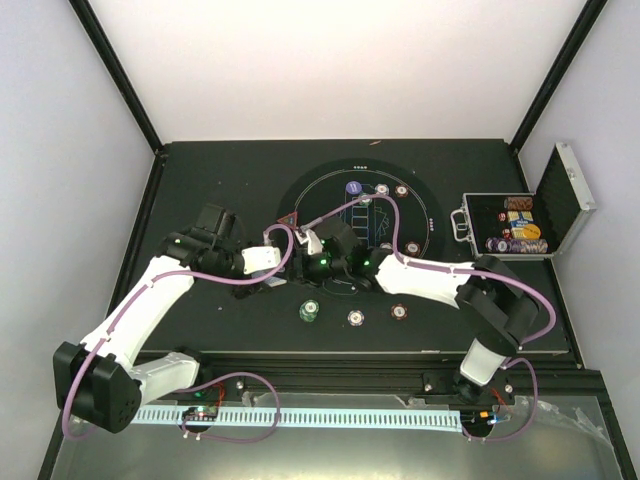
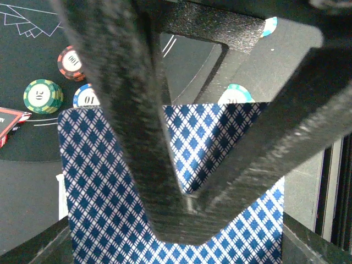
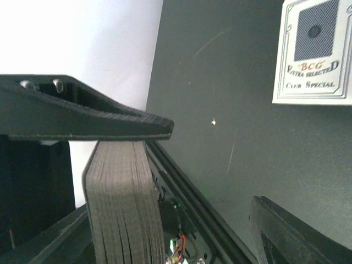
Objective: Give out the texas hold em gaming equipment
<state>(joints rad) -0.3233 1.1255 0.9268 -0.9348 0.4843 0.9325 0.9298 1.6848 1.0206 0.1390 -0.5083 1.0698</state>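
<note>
My two grippers meet over the near edge of the round black mat (image 1: 330,190). My right gripper (image 1: 327,252) is part open at a deck of playing cards, which shows edge-on in the right wrist view (image 3: 124,203) under its upper finger (image 3: 93,118). My left gripper (image 1: 266,275) is shut on the deck, whose blue diamond back (image 2: 104,187) fills the left wrist view, with the fingertips held apart by it (image 2: 187,206). A red triangle marker (image 1: 289,221) lies just behind them. A purple button (image 1: 353,187) and chips (image 1: 401,190) lie on the mat.
Green (image 1: 309,312), white (image 1: 355,318) and brown-red (image 1: 398,312) chips lie in a row near the front edge. An open silver case (image 1: 510,225) with chips stands at the right. A white card box (image 3: 313,52) lies on the table. Chip stacks (image 2: 43,96) lie beside the left gripper.
</note>
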